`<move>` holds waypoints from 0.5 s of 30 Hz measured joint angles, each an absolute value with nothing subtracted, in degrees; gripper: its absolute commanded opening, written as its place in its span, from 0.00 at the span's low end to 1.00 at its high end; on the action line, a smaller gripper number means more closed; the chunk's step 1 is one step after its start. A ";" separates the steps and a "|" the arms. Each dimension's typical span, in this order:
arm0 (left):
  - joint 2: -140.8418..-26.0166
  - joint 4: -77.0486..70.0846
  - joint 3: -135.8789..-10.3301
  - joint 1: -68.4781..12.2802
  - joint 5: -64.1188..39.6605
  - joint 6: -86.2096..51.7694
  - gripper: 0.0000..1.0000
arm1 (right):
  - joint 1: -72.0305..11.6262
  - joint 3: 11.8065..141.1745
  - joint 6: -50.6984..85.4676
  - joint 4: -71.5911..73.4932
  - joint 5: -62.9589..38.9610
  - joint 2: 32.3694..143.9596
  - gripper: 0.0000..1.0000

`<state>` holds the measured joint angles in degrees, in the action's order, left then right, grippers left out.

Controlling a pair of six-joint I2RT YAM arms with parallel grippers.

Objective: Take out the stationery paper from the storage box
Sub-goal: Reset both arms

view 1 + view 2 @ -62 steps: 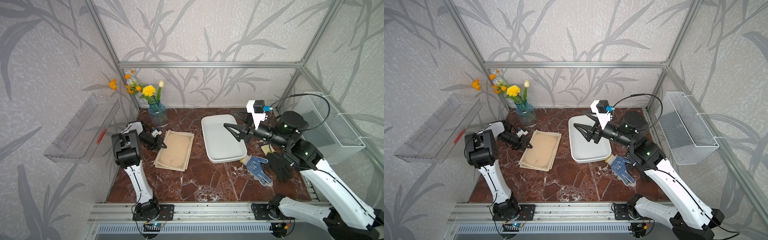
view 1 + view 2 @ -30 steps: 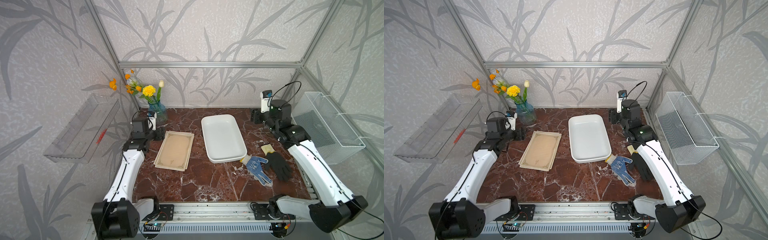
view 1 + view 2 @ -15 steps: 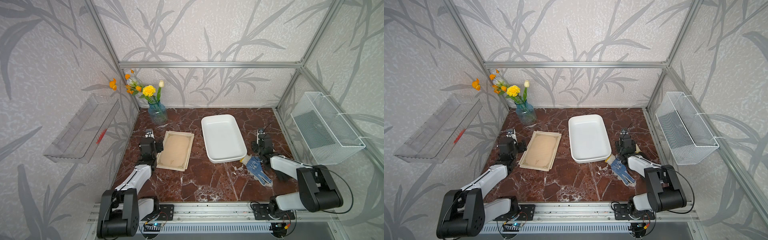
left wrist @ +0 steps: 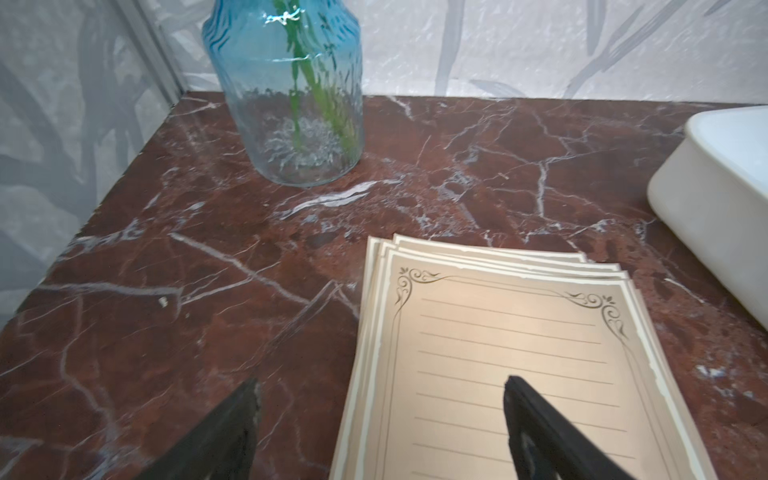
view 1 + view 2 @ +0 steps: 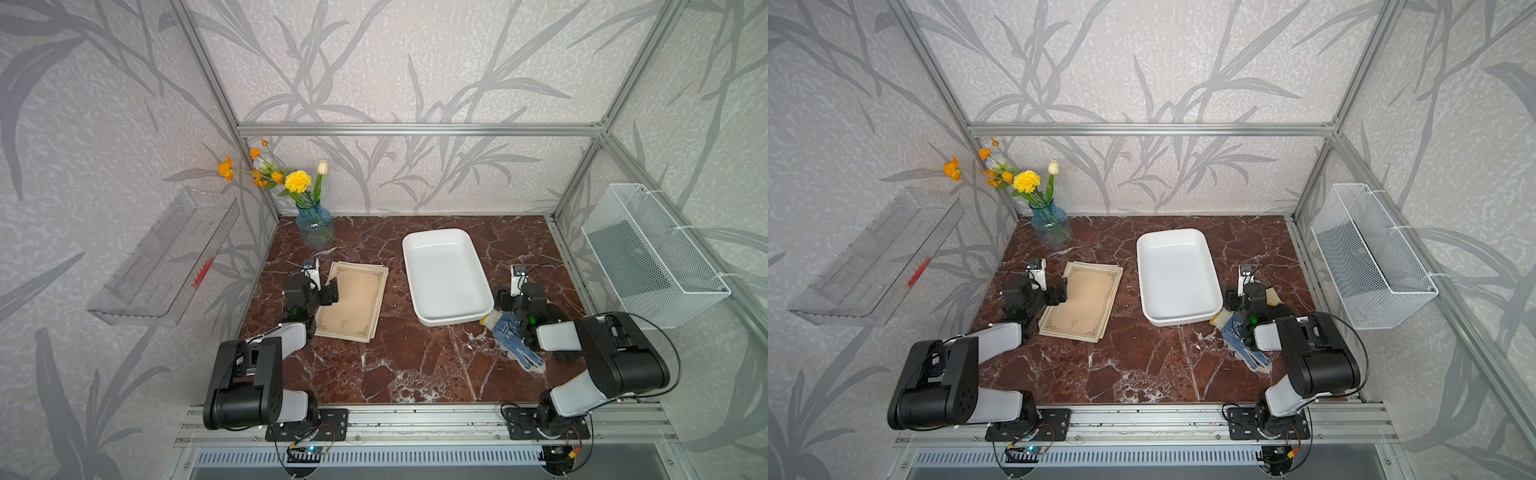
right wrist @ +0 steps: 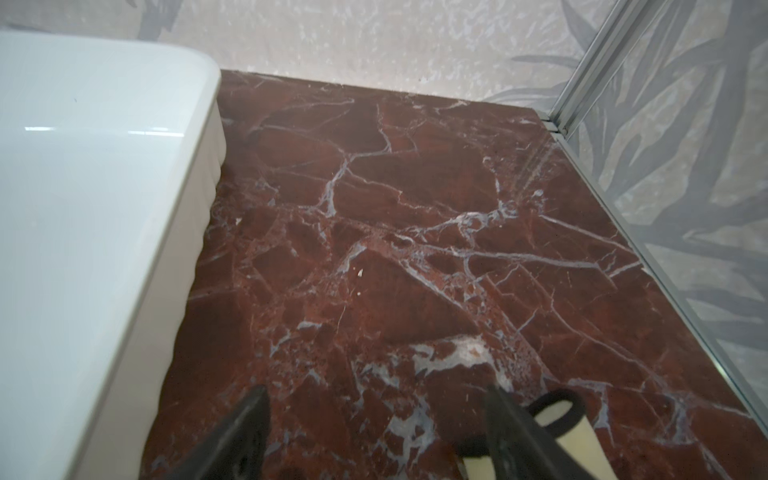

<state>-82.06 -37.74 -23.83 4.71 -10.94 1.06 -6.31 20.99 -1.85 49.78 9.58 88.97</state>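
You have, on the table (image 5: 415,365), the white storage box (image 5: 453,319) empty and the stationery paper (image 5: 357,303) stacked just beside it, so I judge extraction complete and only parking due; the blue glass vase (image 5: 315,226) and dotted work glove (image 5: 513,336) obstruct nothing; the left end effector (image 4: 380,382) and right end effector (image 6: 376,392) stand jaws apart, empty.
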 measured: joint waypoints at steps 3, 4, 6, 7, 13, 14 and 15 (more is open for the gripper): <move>-84.47 -40.91 -23.51 4.71 -10.68 0.49 0.95 | -6.28 21.19 -1.56 49.87 9.58 88.75 0.99; -85.54 -43.00 -23.29 4.75 -10.37 0.38 0.97 | -6.28 21.17 -1.56 49.67 9.52 88.75 0.99; -88.03 -47.20 -22.24 4.95 -9.52 -0.58 0.98 | -6.28 21.17 -1.54 49.63 9.52 88.75 0.99; -88.29 -47.03 -21.89 5.06 -8.88 -0.84 0.99 | -6.28 21.17 -1.54 49.60 9.54 88.75 0.99; -88.09 -46.26 -22.24 4.86 -4.80 -1.80 1.00 | -6.28 21.19 -1.56 49.45 9.52 88.75 0.99; -88.09 -46.35 -22.26 4.80 -4.49 -1.96 1.00 | -6.31 21.19 -1.56 49.43 9.52 88.75 0.99; -88.09 -46.30 -22.26 4.75 -4.25 -2.02 1.00 | -6.31 21.19 -1.56 49.45 9.52 88.75 0.99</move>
<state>-88.09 -46.30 -22.26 4.75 -4.25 -2.02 -6.31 21.19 -1.56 49.45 9.52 88.75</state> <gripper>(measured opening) 0.995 0.990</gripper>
